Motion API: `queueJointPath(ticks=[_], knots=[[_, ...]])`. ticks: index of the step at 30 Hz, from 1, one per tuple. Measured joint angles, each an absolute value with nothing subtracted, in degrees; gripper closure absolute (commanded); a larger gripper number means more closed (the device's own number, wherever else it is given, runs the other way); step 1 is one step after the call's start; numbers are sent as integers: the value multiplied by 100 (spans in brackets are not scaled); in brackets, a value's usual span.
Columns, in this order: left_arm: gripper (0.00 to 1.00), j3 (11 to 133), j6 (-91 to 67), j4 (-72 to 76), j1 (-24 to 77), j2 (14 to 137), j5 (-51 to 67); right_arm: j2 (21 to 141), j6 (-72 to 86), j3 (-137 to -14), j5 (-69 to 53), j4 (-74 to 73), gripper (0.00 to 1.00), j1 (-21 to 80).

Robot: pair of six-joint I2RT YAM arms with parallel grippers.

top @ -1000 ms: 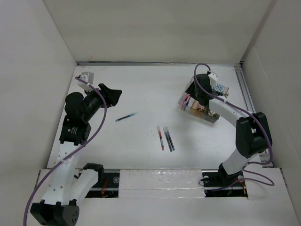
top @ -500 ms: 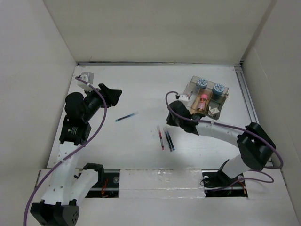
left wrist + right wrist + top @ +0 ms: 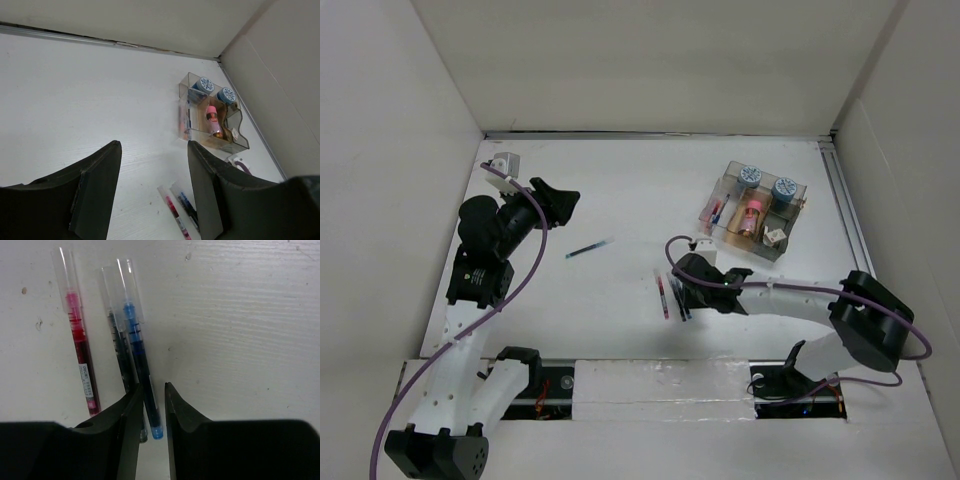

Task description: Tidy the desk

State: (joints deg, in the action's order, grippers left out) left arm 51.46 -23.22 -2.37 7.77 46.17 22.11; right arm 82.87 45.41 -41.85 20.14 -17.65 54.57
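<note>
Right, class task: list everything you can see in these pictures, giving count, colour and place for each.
desk: one, white, walled by white panels
tray: one, clear, far right of desk
caps: two, blue, tray's far end
bottle: one, pink, mid-tray
pens: three, red, black and blue, side by side mid-desk
lone pen: one, dark, left of centre
left arm: one, black and white, left side, jaws open
right arm: one, reaching mid-desk, jaws open astride the blue pen

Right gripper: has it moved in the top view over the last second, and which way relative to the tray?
Yes. The right gripper has left the tray, travelling left and toward the near edge, to the pens.
</note>
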Motion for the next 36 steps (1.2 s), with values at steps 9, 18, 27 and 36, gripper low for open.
queueJointPath(ticks=[9,18,27,36], knots=[[49,5146,-2324,-237,777,4617,2241,8571,4696,-4265,2058,-1752,71,5629],[48,5146,-2324,-237,777,4617,2239,9006,4831,-4685,2438,-1804,100,5636],[48,5146,-2324,-235,777,4615,2252,8552,4589,-5262,2794,-1977,100,4746],[48,5144,-2329,-235,777,4615,2257,8746,4322,-6602,2641,-1103,100,2847]])
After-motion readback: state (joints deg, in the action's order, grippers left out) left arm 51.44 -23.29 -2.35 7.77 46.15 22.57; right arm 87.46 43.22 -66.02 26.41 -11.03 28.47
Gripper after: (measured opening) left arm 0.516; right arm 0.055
